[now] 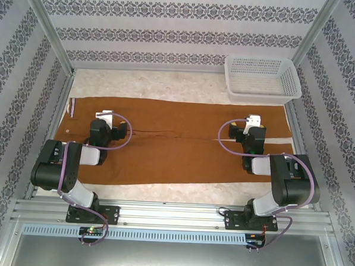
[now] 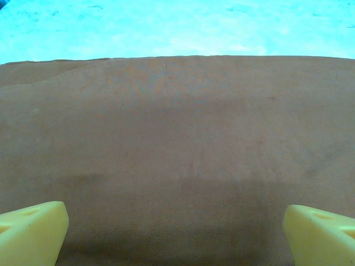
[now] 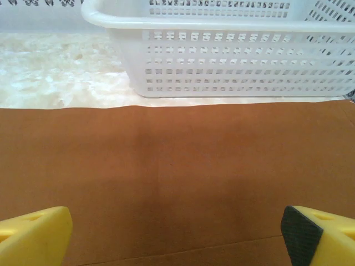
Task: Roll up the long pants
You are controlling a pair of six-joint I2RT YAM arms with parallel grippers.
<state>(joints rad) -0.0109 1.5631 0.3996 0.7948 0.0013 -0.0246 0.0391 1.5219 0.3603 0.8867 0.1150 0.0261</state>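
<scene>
Two-handed, hovering above the pants: left gripper spread wide nearing the waistband, right gripper spread wide nearing the cuffs. Likely spacing out for pinching fabric evenly before rolling.

The long pants are rust-brown and lie flat, fully spread and unrolled, as a wide band across the middle of the overhead frame. The waist end is at the left, with small pale marks along its edge. The 2 legs run side by side to the right, a thin dark line between them. A paler tan strip shows at the right end. Up close the cloth is smooth.
</scene>
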